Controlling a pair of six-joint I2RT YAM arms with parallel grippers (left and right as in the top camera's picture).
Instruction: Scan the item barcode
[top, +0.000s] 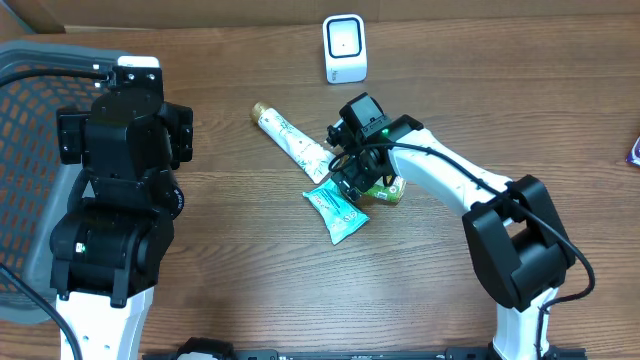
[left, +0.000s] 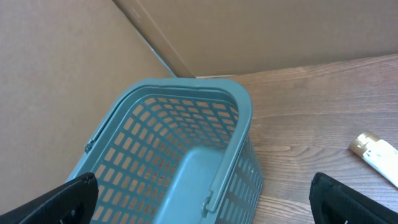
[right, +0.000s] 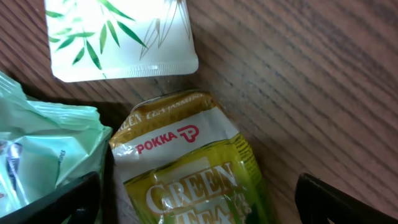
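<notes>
A green and gold Pokka green tea pouch (right: 193, 180) lies flat on the wooden table, and my right gripper (right: 199, 208) hangs open just above it with one finger on each side. In the overhead view the pouch (top: 385, 190) shows only partly under that gripper (top: 360, 178). A white tube with a leaf print (top: 292, 140) and a teal packet (top: 337, 208) lie right beside it. The white barcode scanner (top: 345, 48) stands at the back of the table. My left gripper (left: 202, 208) is open over the teal basket (left: 239, 115), holding nothing.
The teal mesh basket (top: 25, 150) fills the left side, under the left arm (top: 120, 190). Cardboard walls (left: 74, 62) stand behind it. A purple object (top: 634, 150) pokes in at the right edge. The tube's cap end (left: 373, 149) shows right of the basket.
</notes>
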